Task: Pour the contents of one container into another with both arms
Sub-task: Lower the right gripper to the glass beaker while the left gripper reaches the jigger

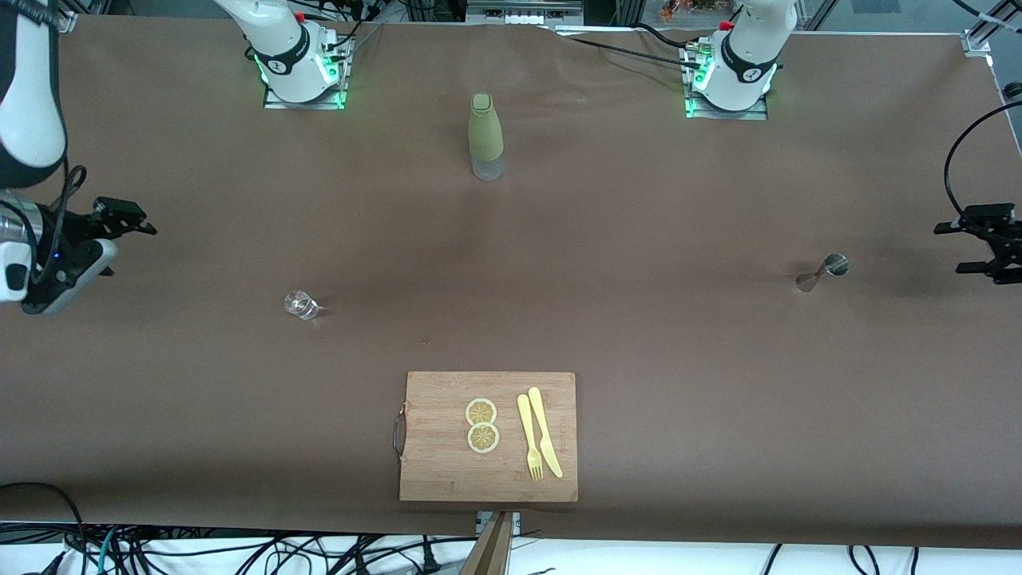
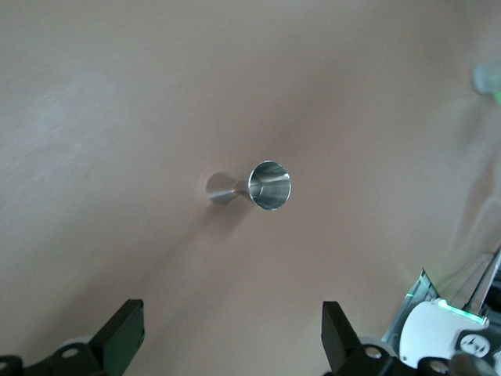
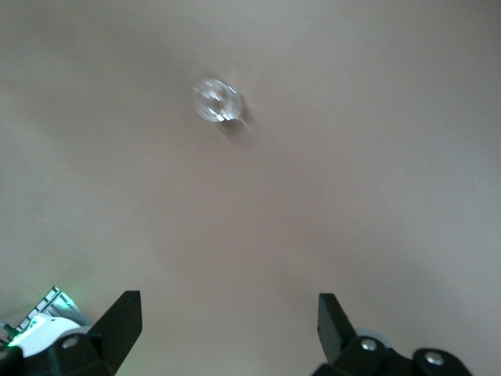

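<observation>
Jigger [image 1: 822,272] stands upright, mouth up — both tools, left tool [image 1: 990,247] and right tool [image 1: 120,220], hover released.

1. Your table [image 1: 639,319] wears a plain brown cover.
2. The bottle [image 1: 485,136] has an olive-green sleeve and cap over a clear base.
3. You see a shiny silver jigger [image 1: 822,272] and a clear glass [image 1: 301,304].
4. The board [image 1: 447,471] is light wood grain with a dark metal handle.
5. Its lemon slices [image 1: 482,425] are pale yellow with white rims; fork [image 1: 528,438] and knife [image 1: 544,431] are yellow.
6. Both grippers, left [image 1: 990,243] and right [image 1: 116,228], are black.
</observation>
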